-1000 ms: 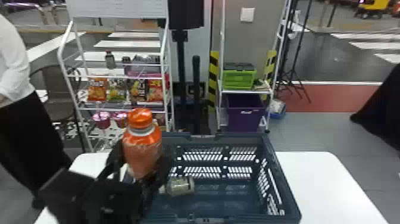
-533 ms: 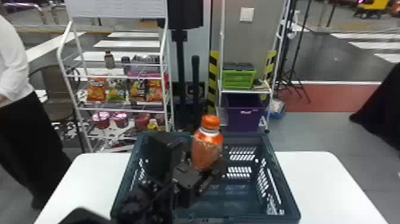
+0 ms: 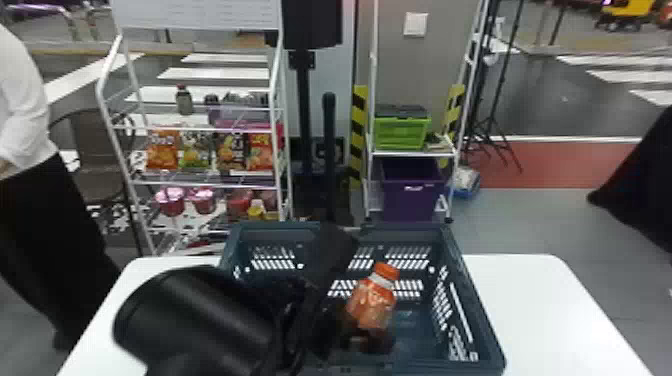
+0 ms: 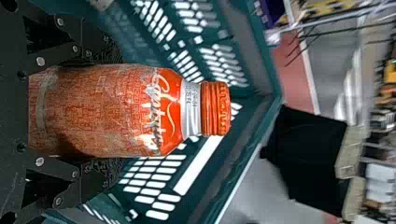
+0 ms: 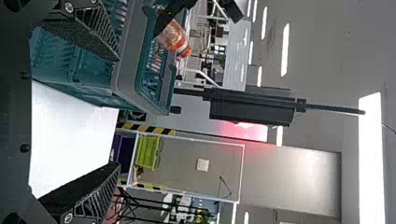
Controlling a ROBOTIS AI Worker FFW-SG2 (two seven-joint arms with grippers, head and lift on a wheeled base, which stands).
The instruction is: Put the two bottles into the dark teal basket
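Orange bottle (image 3: 372,302), head view: held tilted over the dark teal basket (image 3: 472,300), cap up.
Left claw (image 4: 112,112), left wrist view: clamped on the bottle, whose long axis is pointed outward.
Right claw (image 5: 116,111), right wrist view: apart, farther off.

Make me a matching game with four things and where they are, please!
Things
1. orange bottle
2. basket
3. green box
4. snack bags

Places
A. on the white table
B. on the rack behind, at the left
C. held by the left end effector
D. above the purple bin

Right pairs: 1-C, 2-A, 3-D, 4-B
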